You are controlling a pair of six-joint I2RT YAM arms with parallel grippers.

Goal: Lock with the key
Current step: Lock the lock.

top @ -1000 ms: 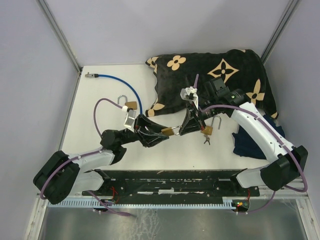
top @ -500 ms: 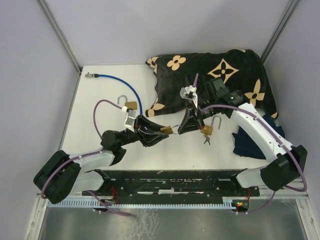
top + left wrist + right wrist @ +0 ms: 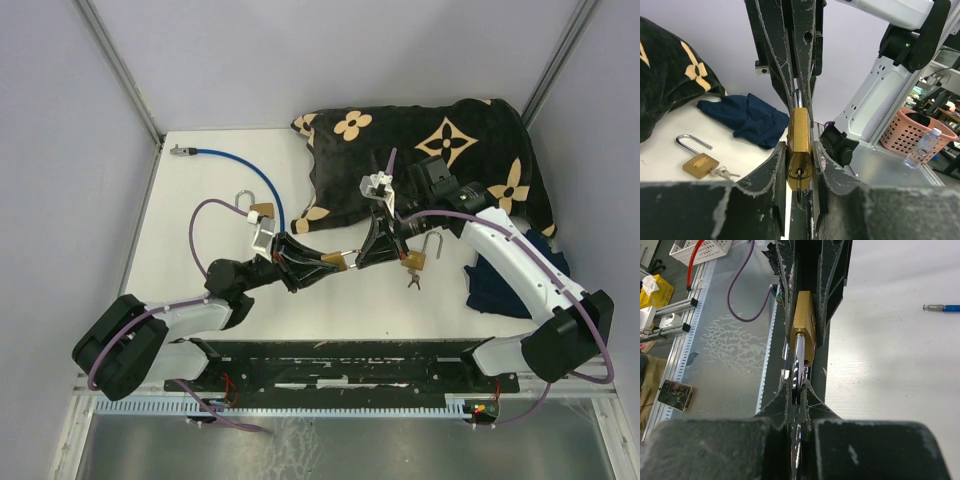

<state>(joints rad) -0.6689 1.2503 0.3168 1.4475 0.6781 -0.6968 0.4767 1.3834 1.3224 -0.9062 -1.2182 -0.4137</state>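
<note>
Our left end effector (image 3: 799, 152) clamps the brass padlock (image 3: 799, 129) by its body; our right end effector (image 3: 799, 386) pinches its silver shackle (image 3: 799, 356).

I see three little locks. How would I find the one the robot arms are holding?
Find the big black flowery blanket at the back of the white table, then look just in front of it, where the two arms meet. The brass padlock is pinched between the left gripper and right gripper. The other two padlocks lie on the table untouched.
</note>
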